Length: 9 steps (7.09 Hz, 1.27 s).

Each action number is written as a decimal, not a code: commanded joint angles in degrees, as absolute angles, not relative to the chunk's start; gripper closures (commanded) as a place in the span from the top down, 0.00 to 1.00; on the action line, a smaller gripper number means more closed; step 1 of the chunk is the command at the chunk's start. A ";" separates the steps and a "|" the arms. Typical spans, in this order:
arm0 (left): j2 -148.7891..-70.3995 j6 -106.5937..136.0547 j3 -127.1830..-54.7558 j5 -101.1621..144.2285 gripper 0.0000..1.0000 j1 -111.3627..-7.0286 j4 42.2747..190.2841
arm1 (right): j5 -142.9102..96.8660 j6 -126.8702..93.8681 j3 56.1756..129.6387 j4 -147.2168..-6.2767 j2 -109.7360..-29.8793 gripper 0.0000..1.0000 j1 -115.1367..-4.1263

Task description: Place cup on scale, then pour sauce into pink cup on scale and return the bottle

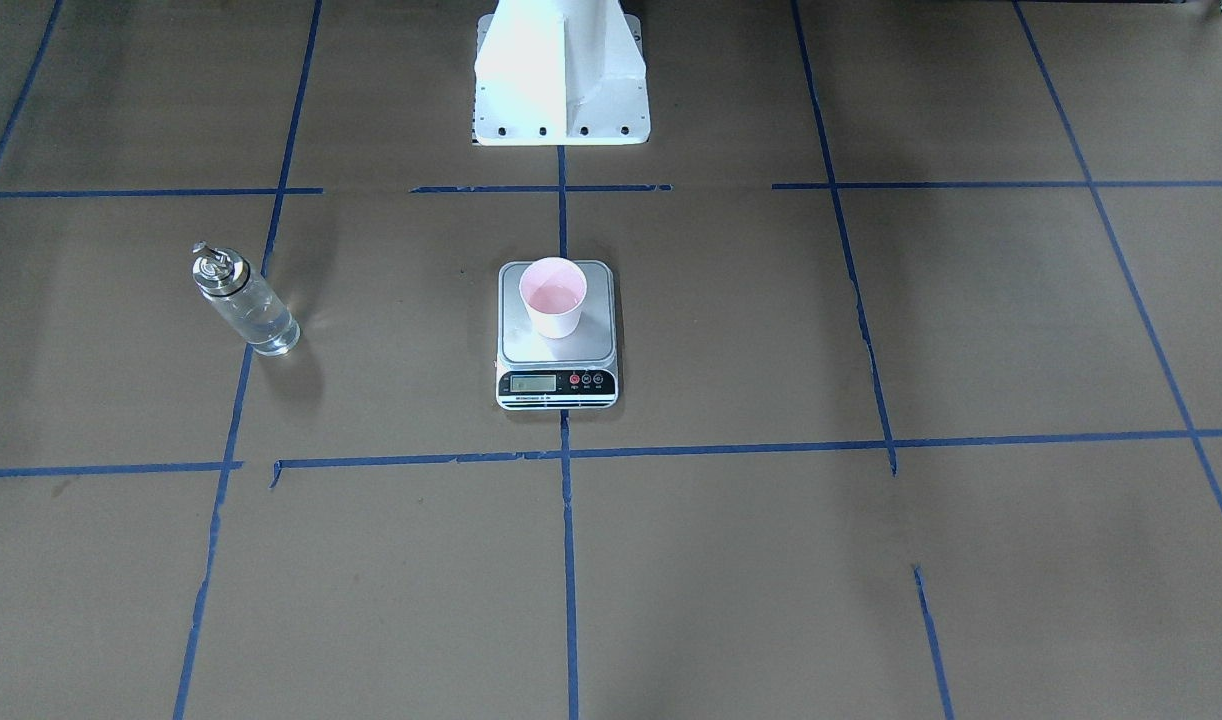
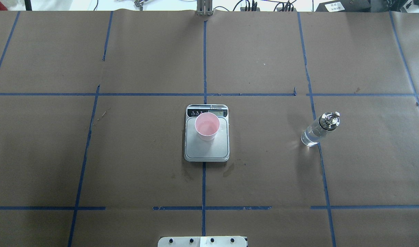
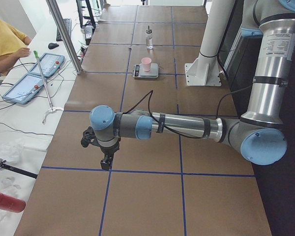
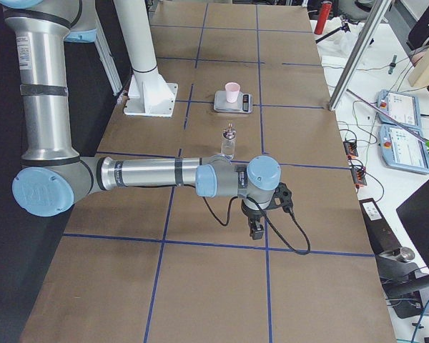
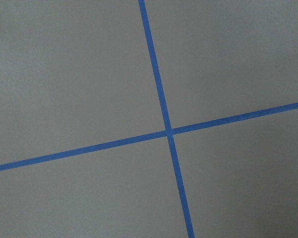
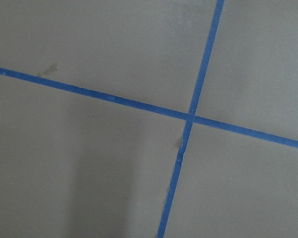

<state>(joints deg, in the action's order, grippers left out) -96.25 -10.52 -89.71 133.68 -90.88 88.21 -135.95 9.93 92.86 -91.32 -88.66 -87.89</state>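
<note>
The pale pink cup (image 1: pixel 555 297) stands upright on the steel plate of the scale (image 1: pixel 557 345) at the table's middle; both also show in the overhead view, the cup (image 2: pixel 207 126) on the scale (image 2: pixel 206 147). The glass bottle (image 2: pixel 319 129) with its silver spout stands upright on the robot's right, apart from the scale; it also shows in the front view (image 1: pixel 246 301). Clear sauce shows inside it. My left gripper (image 3: pixel 106 161) shows only in the left side view, my right gripper (image 4: pixel 257 229) only in the right side view. Both hang over bare table, far from the scale. I cannot tell whether they are open or shut.
Brown paper with blue tape grid lines covers the table (image 2: pixel 127 154). The robot's white base (image 1: pixel 561 80) stands behind the scale. An operator (image 3: pixel 5 44) with tablets sits beyond the table's far edge. Both wrist views show only paper and crossing tape.
</note>
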 commanded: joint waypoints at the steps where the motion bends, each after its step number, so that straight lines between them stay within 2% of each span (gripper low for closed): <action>1: -96.42 -10.20 -89.74 133.68 1.00 -90.88 89.46 | -135.79 10.02 91.77 -91.32 -88.77 1.00 -87.72; 9: -96.42 -10.20 -90.18 135.79 1.00 -90.88 89.56 | -136.05 9.93 92.11 -91.23 -88.68 1.00 -87.54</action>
